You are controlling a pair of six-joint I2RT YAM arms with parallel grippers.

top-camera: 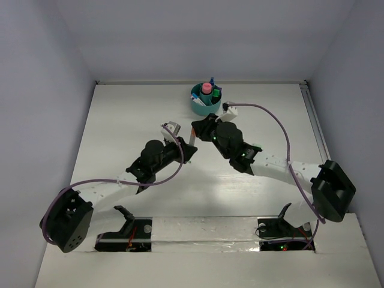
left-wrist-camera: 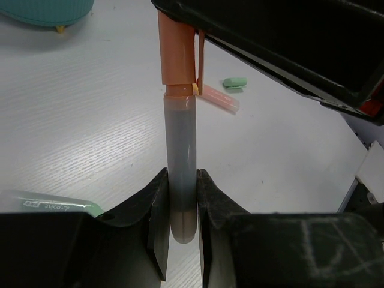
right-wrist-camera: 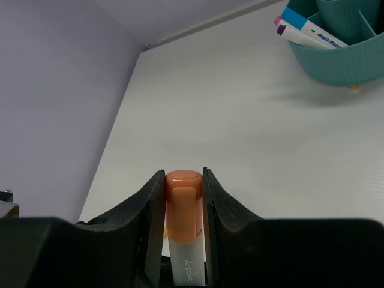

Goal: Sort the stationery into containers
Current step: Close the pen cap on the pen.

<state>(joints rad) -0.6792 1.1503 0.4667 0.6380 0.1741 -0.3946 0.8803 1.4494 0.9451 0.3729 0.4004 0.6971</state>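
– Orange cap [right-wrist-camera: 183, 204] between the right gripper [right-wrist-camera: 183, 180] fingers: what does it belong to?
– A marker [left-wrist-camera: 180, 138] with a grey barrel. The right jaws are clenched on the cap, and the left gripper [left-wrist-camera: 181, 183] jaws are clenched on the barrel's opposite end. The marker spans the two grippers at mid-table [top-camera: 120, 120].
– And the cup [top-camera: 201, 108]?
– Teal, at the far edge, just beyond the right gripper. It holds a pink-capped bottle [top-camera: 206, 89] and blue- and purple-capped markers [right-wrist-camera: 306, 30]. A small green piece [left-wrist-camera: 234, 83] lies on the table past the held marker.
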